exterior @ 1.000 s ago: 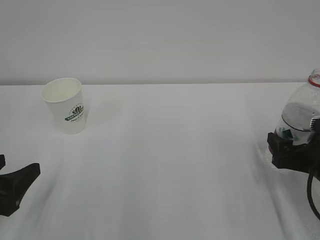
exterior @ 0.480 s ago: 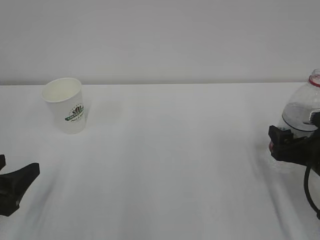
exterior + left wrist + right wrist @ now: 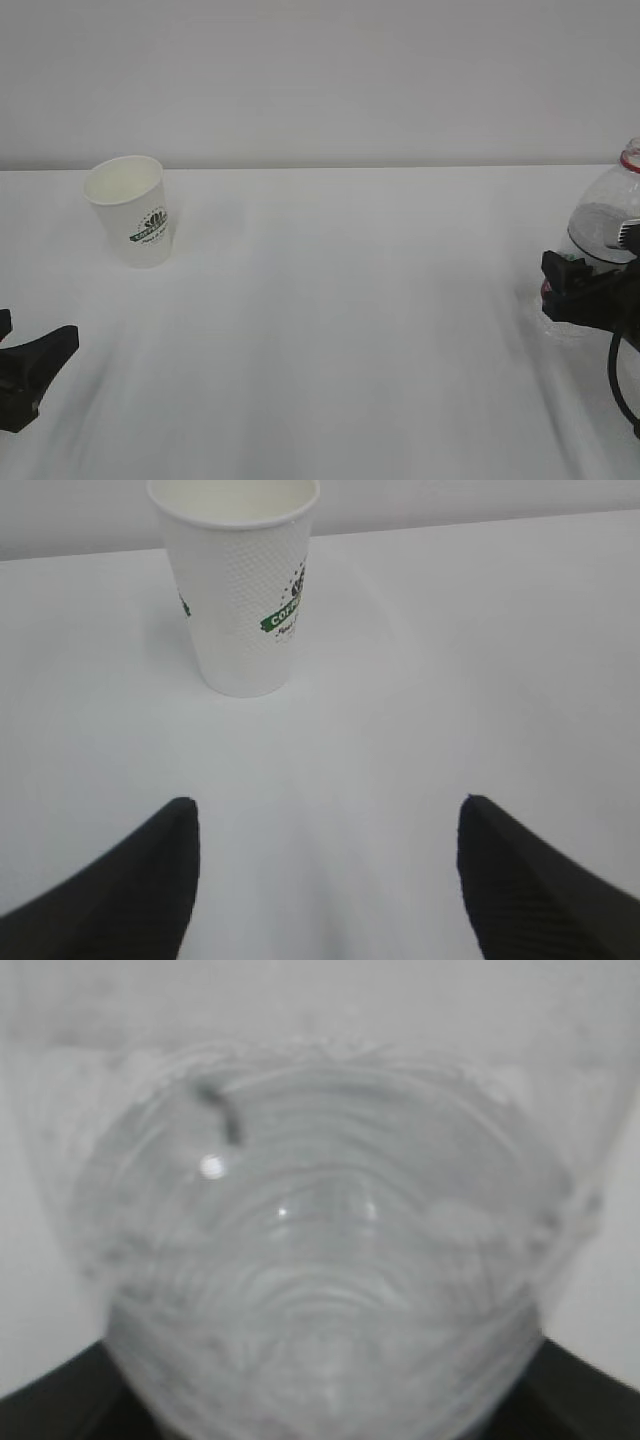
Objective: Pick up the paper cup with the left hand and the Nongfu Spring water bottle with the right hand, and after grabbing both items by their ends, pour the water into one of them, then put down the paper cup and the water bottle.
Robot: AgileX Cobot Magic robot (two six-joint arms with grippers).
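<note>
White paper cup (image 3: 243, 585), green logo, upright.

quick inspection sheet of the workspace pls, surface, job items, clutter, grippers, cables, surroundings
surface: white table, no spill seen
paper cup: paper cup upright at the far left, untouched, mouth open; inside looks empty from the left wrist view
water bottle: Nongfu Spring water bottle upright at the right edge, red neck ring showing, its top cut off by the picture's edge; it fills the right wrist view
clutter: nothing seen
left gripper: left gripper open, low over the table, short of the cup, which stands ahead between its fingers' line
right gripper: right gripper around the bottle's lower body; whether it grips cannot be told
cables: one black cable hanging by the right arm
surroundings: plain pale wall
</note>
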